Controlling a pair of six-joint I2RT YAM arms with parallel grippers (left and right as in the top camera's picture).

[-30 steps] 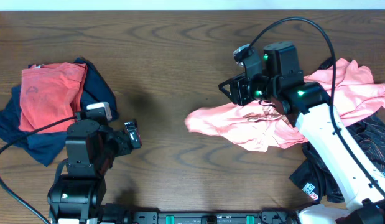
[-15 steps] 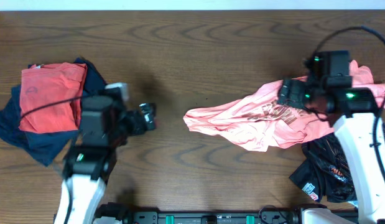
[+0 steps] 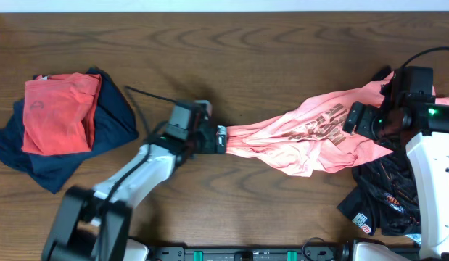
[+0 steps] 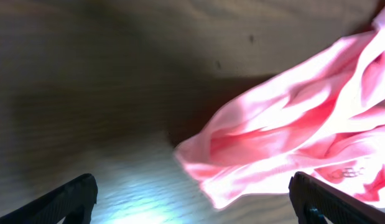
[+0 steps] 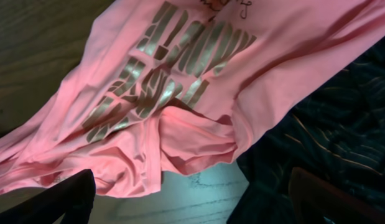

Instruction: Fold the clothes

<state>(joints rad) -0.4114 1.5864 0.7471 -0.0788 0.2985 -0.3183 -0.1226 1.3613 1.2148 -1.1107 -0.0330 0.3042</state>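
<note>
**Pink tee awaiting spread**

The left gripper, jaws apart, sits at the left tip of the salmon-pink T-shirt, crumpled on the table. The right gripper hovers open-jawed (nothing pinched) over its other end. The likely next move is for both to grasp edges and stretch it flat.

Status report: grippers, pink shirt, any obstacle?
Left gripper open, at tip of pink T-shirt. Right gripper open, over its lettering. Shirt crumpled, unfolded. Black garment touches its right end.
</note>
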